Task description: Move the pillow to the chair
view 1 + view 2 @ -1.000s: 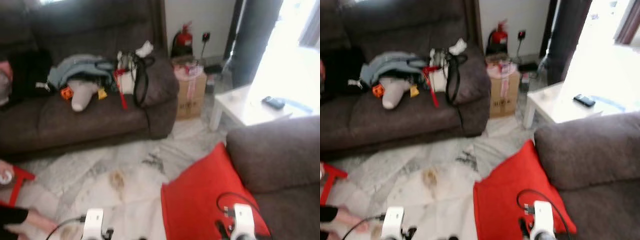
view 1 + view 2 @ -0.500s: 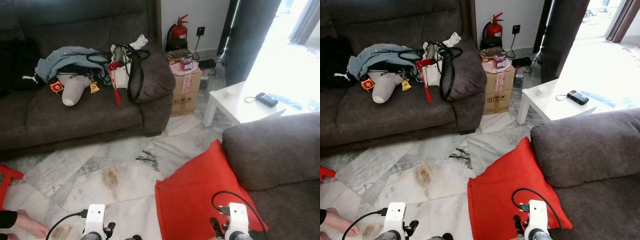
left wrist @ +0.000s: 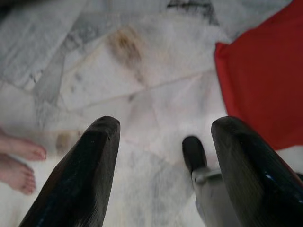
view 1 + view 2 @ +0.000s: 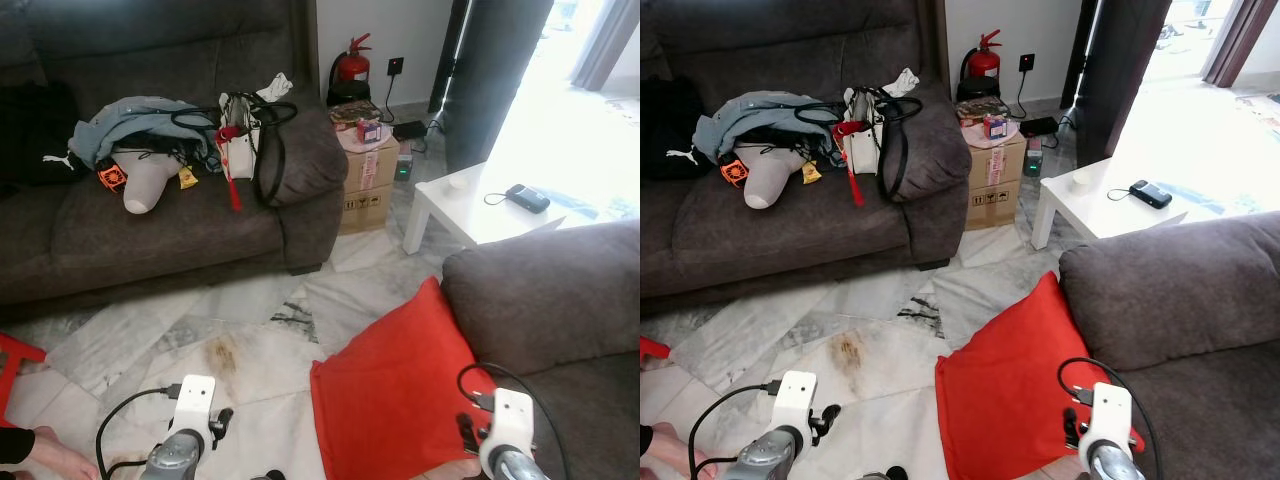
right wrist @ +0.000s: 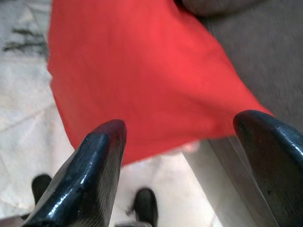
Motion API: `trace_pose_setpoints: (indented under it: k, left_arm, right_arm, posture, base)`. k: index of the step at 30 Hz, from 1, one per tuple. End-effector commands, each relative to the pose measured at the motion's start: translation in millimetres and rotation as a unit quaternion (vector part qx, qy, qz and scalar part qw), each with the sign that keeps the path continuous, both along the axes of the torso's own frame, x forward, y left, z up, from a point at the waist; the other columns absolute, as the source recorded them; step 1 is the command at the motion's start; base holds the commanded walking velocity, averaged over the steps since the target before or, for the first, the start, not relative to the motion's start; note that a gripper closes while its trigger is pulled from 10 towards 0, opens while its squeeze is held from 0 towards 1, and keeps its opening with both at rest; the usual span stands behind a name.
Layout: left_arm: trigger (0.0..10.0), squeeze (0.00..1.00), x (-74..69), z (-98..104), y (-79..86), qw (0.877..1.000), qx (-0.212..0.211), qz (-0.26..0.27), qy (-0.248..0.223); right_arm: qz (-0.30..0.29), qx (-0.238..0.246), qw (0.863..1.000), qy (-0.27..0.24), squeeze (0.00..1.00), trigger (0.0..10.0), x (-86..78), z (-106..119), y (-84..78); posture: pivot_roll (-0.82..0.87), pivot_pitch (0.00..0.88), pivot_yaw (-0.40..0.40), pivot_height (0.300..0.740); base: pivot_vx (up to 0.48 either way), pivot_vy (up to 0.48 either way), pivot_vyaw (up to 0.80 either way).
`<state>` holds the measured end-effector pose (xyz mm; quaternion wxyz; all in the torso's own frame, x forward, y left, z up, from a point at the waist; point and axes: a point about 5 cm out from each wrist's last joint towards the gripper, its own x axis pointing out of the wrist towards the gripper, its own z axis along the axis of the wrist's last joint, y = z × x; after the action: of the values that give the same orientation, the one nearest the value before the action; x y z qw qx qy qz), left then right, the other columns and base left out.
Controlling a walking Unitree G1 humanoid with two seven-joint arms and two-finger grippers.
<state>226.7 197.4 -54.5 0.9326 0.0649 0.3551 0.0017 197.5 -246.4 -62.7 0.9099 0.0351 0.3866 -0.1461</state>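
red pillow waits against the chair, both grippers spread

at the far left, a person's bare feet [image 3: 19, 163] stand on the pale marble floor [image 4: 200, 330]. the left gripper [image 3: 163, 156] hangs above bare tiles, its two long black fingers wide apart and holding nothing; it looks idle, kept low and out of the way while the other arm lines up.

behind it, the long dark brown fabric sofa [image 4: 150, 230] carries a heap of loose things: a black garment [image 4: 45, 135] with a small white leaping-cat logo that looks like puma's, a grey-blue jacket [image 4: 130, 115], and a white handbag with black straps [image 4: 250, 140] leaning on the armrest, likely just dropped there. beside the sofa stands a brown cardboard box [image 4: 368, 175] with dark print too small to read, and a red fire extinguisher [image 4: 350, 70] is parked by the wall.

the square red fabric pillow [image 4: 395, 390] stands on edge on the floor, propped against the front of the grey-brown upholstered chair [image 4: 550, 300], which is why it stays tilted upright. it is not yet on the seat.

the right gripper [image 5: 189, 156] hovers just over the pillow's lower edge, fingers parted wide and empty, seemingly aimed to straddle the fabric for a pinch.

farther right, a low white table [image 4: 480, 215] holds a dark phone-like device [image 4: 527, 198] with a cable.
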Motion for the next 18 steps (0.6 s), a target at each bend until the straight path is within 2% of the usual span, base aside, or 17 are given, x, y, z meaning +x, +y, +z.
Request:
trace_pose_setpoints:
  k: [1,5,7,8,18]
  left_arm:
    - [10.0,0.00,-18.7,-11,5.3,0.999,0.012,0.002,0.035]
    - [10.0,0.00,-32.1,-18,10.3,0.998,0.021,0.012,0.051]
    - [10.0,0.00,-33.7,-18,11.1,0.998,0.021,0.014,0.052]
    - [10.0,0.00,-37.7,-20,12.1,0.998,0.019,0.019,0.056]
    - [10.0,0.00,-36.5,-20,10.4,0.998,0.018,0.018,0.055]
  right_arm:
    - [-0.008,0.010,1.000,0.023,0.00,10.0,-13.8,-8,0.9]
    - [-0.005,0.020,0.999,0.033,0.00,10.0,-21.5,-13,7.4]
    - [-0.003,0.022,0.999,0.034,0.00,10.0,-22.1,-14,8.9]
    - [0.006,0.028,0.999,0.035,0.00,10.0,-22.6,-16,15.8]
    - [0.031,0.037,0.998,0.030,0.00,10.0,-14.4,-15,27.3]
  posture:
    - [-0.02,0.080,0.052,0.740]
    - [-0.02,0.084,0.050,0.740]
    - [-0.02,0.085,0.050,0.740]
    - [-0.01,0.083,0.048,0.740]
    - [-0.01,0.074,0.047,0.740]
  base:
    - [0.000,0.000,0.00]
    - [0.000,0.000,0.00]
    - [0.000,0.000,0.00]
    - [0.000,-0.281,0.00]
    - [0.000,-0.281,0.00]
